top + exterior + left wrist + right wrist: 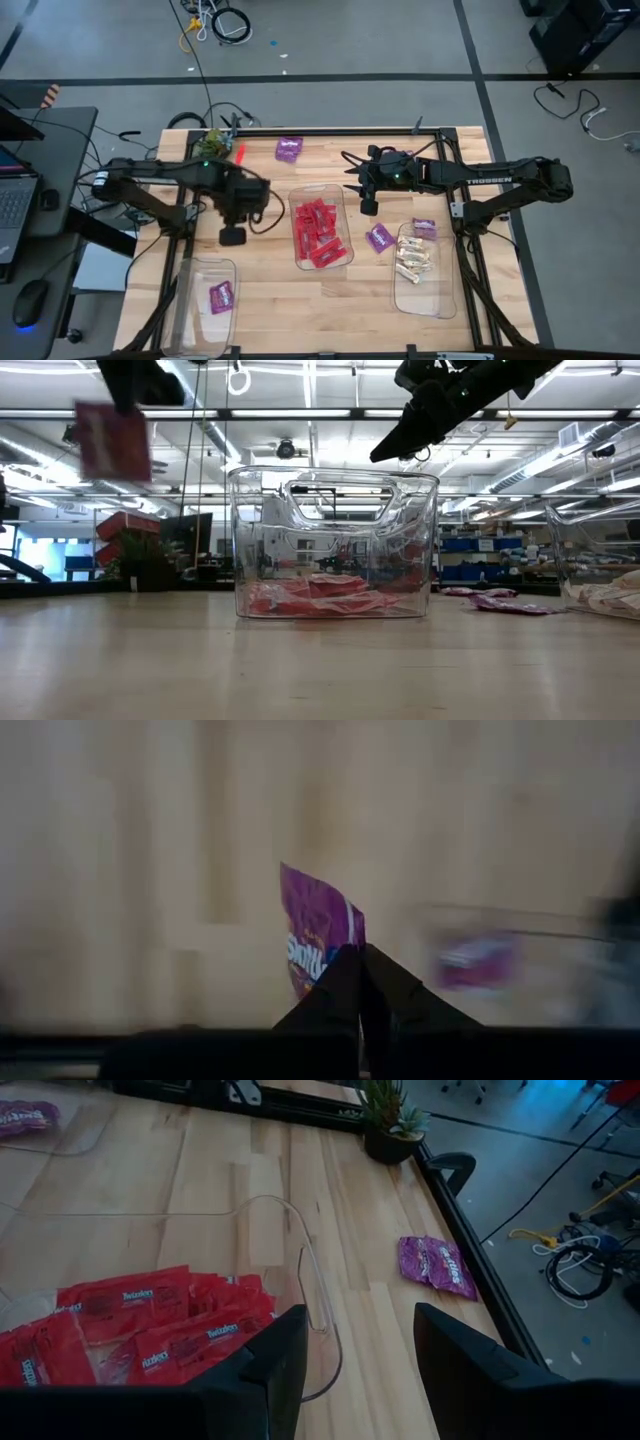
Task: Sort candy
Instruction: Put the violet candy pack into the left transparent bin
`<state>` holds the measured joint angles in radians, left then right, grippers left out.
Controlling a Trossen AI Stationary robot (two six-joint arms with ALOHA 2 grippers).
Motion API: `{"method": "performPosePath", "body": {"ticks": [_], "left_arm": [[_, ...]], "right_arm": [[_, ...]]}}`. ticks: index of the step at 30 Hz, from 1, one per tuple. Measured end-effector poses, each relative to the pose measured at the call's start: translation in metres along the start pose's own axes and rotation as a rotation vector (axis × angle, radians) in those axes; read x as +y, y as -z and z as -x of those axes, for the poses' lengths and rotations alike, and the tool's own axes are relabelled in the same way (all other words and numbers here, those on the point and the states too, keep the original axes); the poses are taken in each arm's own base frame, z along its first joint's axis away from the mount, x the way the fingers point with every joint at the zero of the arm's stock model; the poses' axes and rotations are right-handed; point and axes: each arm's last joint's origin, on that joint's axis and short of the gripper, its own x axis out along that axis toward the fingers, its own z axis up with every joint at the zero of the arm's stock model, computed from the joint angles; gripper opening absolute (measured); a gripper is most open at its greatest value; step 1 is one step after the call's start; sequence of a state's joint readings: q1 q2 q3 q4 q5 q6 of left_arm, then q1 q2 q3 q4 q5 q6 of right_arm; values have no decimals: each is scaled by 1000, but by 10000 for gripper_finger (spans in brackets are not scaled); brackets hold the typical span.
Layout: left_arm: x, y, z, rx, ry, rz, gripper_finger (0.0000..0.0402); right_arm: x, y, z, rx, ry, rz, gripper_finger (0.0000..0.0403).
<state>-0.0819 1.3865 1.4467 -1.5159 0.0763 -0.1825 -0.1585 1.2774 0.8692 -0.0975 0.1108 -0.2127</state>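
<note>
My left gripper [360, 958] hangs high over the table's left half [238, 203], pointing down, shut on a purple candy packet [312, 925], which also shows in the low view [113, 440]. My right gripper [360, 1370] stands open in the air over the far right of the middle clear bin [320, 232], which holds red packets [140, 1335]. The left bin [190, 285] holds a purple packet [222, 296]. The right bin [440, 300] holds cream pieces [412, 260] and a purple packet [424, 227]. Loose purple packets lie flat on the table [379, 238] [289, 149]. My left gripper pinches the purple packet by one edge [338, 942] between its two shut fingertips, coming from above with the fingers pointing down. The packet is lifted clear of the table and hangs below the fingers [113, 440], roughly upright.
A small potted plant [215, 143] stands at the table's far left corner, with a small red thing [240, 153] beside it. Bare wood lies between the bins and along the near edge [300, 310]. A desk with a laptop [15, 195] stands left of the table.
</note>
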Motion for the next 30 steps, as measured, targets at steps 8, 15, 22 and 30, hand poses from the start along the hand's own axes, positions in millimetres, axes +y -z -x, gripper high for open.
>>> {"method": "performPosePath", "body": {"ticks": [8, 15, 22, 30], "left_arm": [[-51, 18, -5, 190, 294, 195, 0], [-73, 34, -40, 322, 259, 256, 0], [-60, 44, -98, 259, -1, 244, 0], [-31, 39, -125, 101, -232, 238, 0]], "right_arm": [[0, 0, 0, -2, 0, 0, 169], [0, -1, 0, -14, 3, 14, 169], [0, -1, 0, -12, 3, 15, 169], [0, -1, 0, -12, 3, 13, 169]]}}
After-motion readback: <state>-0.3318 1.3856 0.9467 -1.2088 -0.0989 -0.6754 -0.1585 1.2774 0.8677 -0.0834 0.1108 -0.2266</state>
